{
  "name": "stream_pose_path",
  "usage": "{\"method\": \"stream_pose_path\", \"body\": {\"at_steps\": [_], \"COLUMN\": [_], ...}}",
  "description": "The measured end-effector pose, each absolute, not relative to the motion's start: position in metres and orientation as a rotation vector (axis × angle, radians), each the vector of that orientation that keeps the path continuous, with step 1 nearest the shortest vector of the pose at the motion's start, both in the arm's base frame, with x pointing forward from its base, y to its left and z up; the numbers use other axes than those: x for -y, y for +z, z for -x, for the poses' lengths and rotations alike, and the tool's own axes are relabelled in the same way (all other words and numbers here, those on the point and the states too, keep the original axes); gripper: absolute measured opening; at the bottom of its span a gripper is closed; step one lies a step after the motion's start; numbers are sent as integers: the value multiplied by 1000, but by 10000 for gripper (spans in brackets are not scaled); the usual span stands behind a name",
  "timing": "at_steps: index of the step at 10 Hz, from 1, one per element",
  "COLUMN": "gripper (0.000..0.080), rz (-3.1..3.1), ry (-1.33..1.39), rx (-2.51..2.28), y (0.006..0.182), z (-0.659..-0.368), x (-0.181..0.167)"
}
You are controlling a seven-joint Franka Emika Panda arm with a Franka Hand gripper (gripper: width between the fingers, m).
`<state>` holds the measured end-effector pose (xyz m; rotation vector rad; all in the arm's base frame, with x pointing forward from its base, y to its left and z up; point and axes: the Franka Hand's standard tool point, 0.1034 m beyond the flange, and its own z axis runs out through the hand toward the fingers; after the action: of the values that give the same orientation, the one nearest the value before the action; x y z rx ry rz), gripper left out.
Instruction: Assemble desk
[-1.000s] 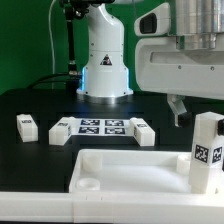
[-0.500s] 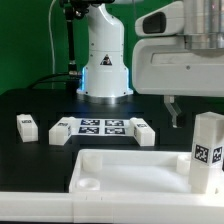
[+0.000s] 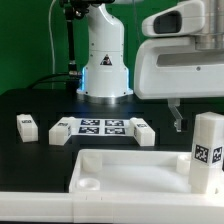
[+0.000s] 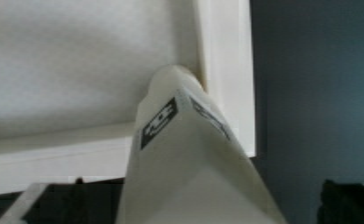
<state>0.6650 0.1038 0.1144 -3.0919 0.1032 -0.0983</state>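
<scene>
Exterior view: one leg (image 3: 207,150) stands in the tabletop (image 3: 130,157) corner beneath the claw (image 4: 188,200), its jaws apart and clear of it; three other legs (image 3: 27,126) (image 3: 60,131) (image 3: 145,131) lie well away, unfitted.

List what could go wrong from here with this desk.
1. The upright leg stands unsupported at the tabletop's corner; whether it is fully seated cannot be told, so it may tip.
2. The open pincer hangs just above it; a sideways move might knock it over.
3. A lying leg rests close beside the marker board; a grasp there may strike the board.
</scene>
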Motion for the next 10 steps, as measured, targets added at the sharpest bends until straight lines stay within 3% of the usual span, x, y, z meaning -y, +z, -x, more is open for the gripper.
{"method": "stream_pose_path", "body": {"at_steps": [7,9,10], "gripper": [648,385,385], "rz": [3034,3019,3019], "ry": [-116,-116,-116], "rx": [790,850,850], "y": [114,114,114], "z": [-666,-666,-666], "x": [-102,-101,-101]}}
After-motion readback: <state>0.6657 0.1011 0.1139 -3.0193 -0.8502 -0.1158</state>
